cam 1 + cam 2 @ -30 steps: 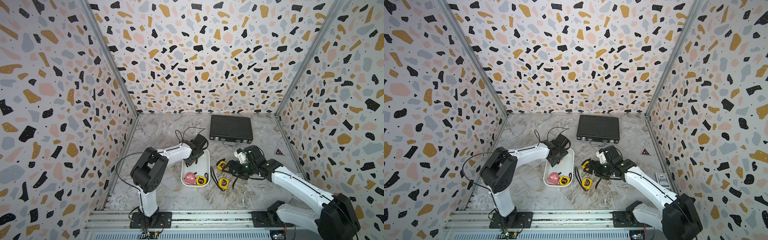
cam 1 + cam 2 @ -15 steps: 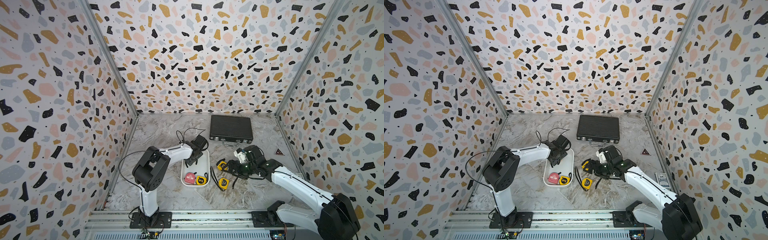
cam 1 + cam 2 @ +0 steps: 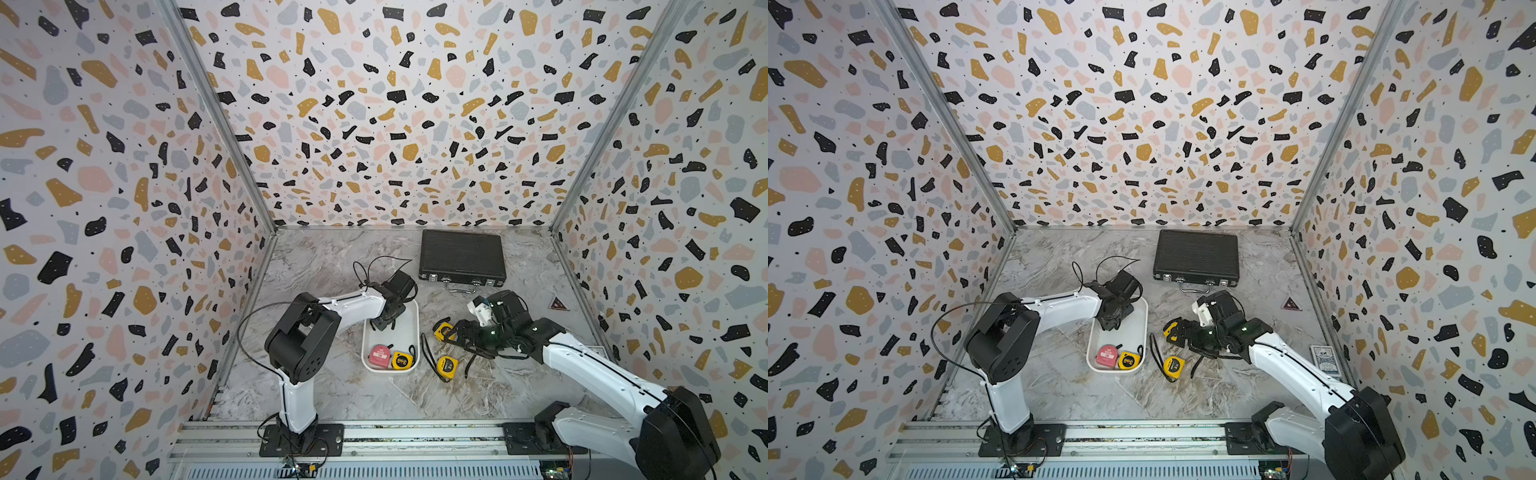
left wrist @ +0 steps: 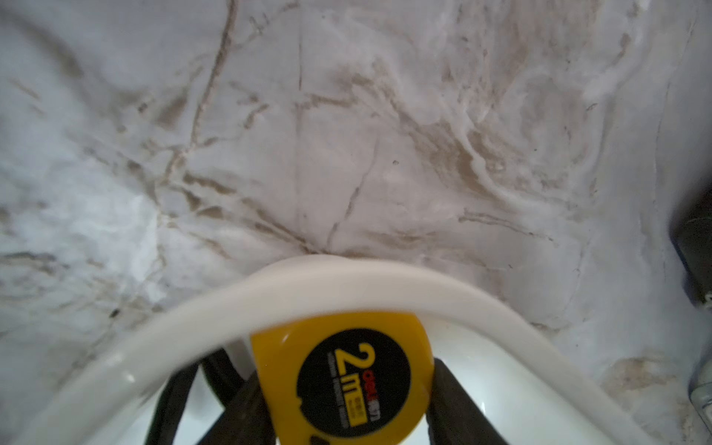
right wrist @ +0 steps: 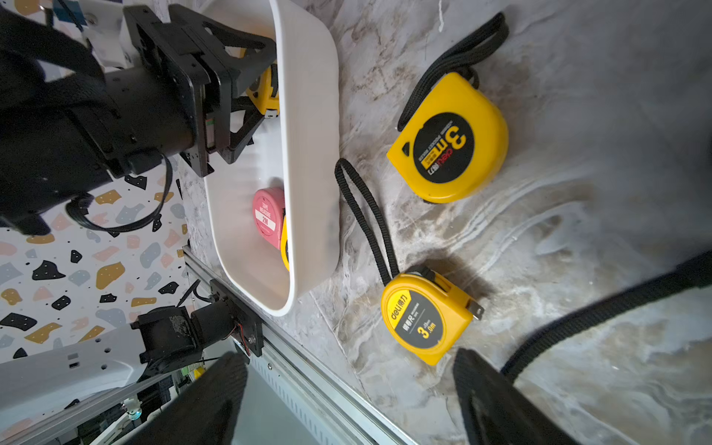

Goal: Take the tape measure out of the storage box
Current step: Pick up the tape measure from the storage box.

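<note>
One yellow tape measure (image 4: 346,381), clenched in the left claw (image 3: 384,323), sits inside the white storage box (image 4: 385,275) beside its curved rim (a likely snag); lifting may tip the box.

In both top views the left gripper (image 3: 384,322) covers what it holds. In the left wrist view the held tape measure (image 4: 346,377) and the fingers (image 4: 454,404) beside it run off the frame, and the storage box (image 4: 346,277) rim is blurred. In the right wrist view the box wall hides most of 1 yellow tape measure (image 5: 284,246).
</note>
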